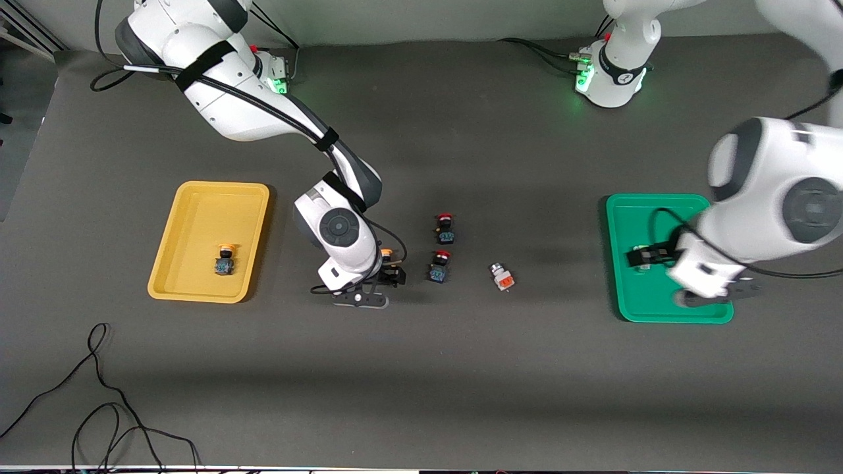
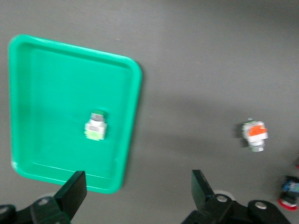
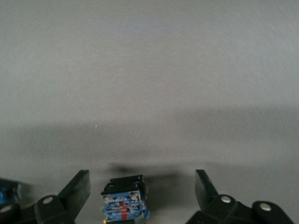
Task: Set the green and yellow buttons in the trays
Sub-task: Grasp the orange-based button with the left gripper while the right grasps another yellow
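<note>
My right gripper (image 1: 388, 271) is low at the table beside the yellow tray (image 1: 197, 204), open, with a yellow-capped button (image 1: 386, 253) between its fingers. In the right wrist view the button's dark blue body (image 3: 124, 204) sits between the spread fingers (image 3: 77, 189), apart from both. Another yellow-capped button (image 1: 224, 259) lies in the yellow tray. My left gripper (image 1: 714, 296) hangs open and empty over the green tray (image 1: 632, 210). The left wrist view shows the white-grey button with a pale green face (image 2: 96, 127) lying in the green tray (image 2: 131, 74).
Two red-capped dark switches (image 1: 445, 227) (image 1: 439, 265) and a white-grey switch with an orange face (image 1: 502, 277) lie on the table between the trays. Loose black cable (image 1: 99, 368) lies near the front edge at the right arm's end.
</note>
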Controlling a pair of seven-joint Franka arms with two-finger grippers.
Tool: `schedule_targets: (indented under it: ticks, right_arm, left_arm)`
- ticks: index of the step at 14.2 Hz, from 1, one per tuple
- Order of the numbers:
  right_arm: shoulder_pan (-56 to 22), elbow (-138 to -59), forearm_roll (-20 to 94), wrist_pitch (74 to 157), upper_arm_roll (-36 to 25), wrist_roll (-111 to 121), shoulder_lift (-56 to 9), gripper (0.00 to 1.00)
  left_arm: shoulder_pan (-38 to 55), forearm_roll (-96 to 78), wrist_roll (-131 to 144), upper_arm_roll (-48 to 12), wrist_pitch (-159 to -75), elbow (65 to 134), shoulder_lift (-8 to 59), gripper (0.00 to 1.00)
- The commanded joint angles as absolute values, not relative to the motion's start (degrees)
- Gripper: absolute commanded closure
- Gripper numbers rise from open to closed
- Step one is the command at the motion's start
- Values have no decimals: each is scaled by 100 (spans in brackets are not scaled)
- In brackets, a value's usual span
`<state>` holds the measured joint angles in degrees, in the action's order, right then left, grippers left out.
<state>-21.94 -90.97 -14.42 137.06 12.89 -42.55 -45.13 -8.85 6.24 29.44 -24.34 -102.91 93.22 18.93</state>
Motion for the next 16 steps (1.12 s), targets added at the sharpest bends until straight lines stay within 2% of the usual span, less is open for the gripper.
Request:
schedule_targets:
  ticks: [1,4,8,9,10,11,12,16]
  right_arm:
    - [-2136,-8974,-1661,13693,1336,-3779,-4605,1]
    - [-2145,-8982,-1749,13764,1493,-3805,-4676,2]
    - [-2153,-8991,-1749,13764,1529,-3858,-4685,8]
    - [-2153,-9009,-1749,13764,1529,-3858,-4685,15]
    - [-2162,-9009,-1749,13764,1529,-3858,-4685,29]
    - [-2162,-9009,-1758,13755,1529,-3893,-4693,82]
    - [-2162,-9009,-1767,13764,1529,-4137,-4693,100]
    - [-2145,-8948,-1714,13746,1608,-4691,-4676,100]
  left_arm:
    - [-135,615,4214,-2364,-10607,9237,2100,0]
    - [551,624,5200,-2364,-10968,9237,2223,0]
    - [1019,703,5835,-2347,-11451,9272,2539,0]
    - [1028,729,5958,-2338,-11652,9307,2705,0]
    - [1028,869,5994,-2338,-11837,9403,2846,0]
    - [1037,1027,6072,-2338,-12013,9474,2996,0]
    - [1072,1159,6239,-2329,-12206,9518,3162,0]
    - [1134,1844,6740,-2303,-12901,9545,3866,0]
